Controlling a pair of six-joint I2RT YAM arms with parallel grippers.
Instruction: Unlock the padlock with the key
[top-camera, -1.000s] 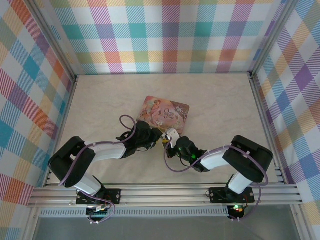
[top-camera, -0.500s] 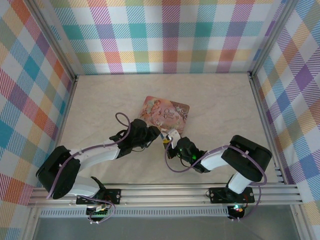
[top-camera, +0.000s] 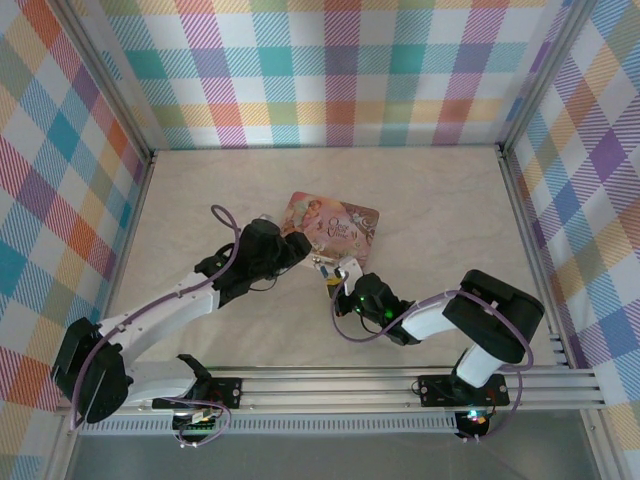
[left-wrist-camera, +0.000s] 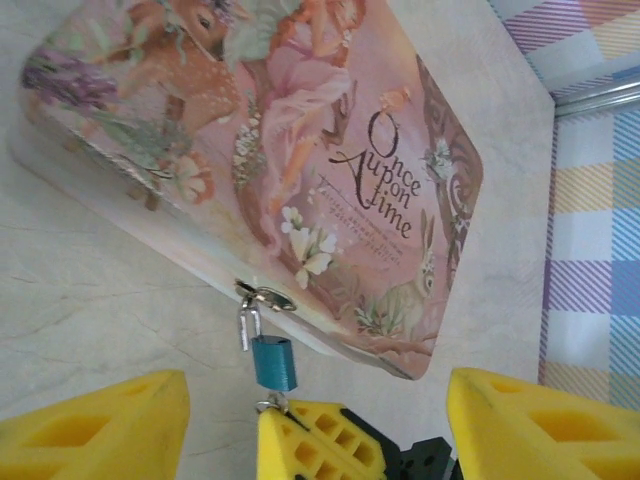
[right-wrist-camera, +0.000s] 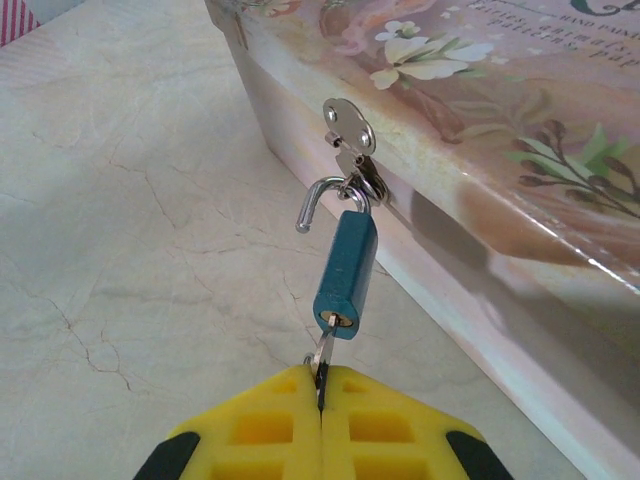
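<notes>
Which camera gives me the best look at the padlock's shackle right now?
Right wrist: the padlock hangs close up from the hasp on the tin, shackle showing one end free of the body. Left wrist shows it smaller, shackle hard to read. In top external it is a speck by the tin.

Bright, even light with only a soft shadow along the wall of the tin box (right-wrist-camera: 480, 235); wrist views are sharp.

Left arm (top-camera: 170, 305) reaching long and raised from base toward centre, left gripper (top-camera: 298, 252) hovering, yellow fingers (left-wrist-camera: 100, 425) standing wide apart. Right arm (top-camera: 440, 320) bending at elbow, right gripper (right-wrist-camera: 321, 385) pressing fingertips flat together, pinching key (right-wrist-camera: 323, 352).
</notes>
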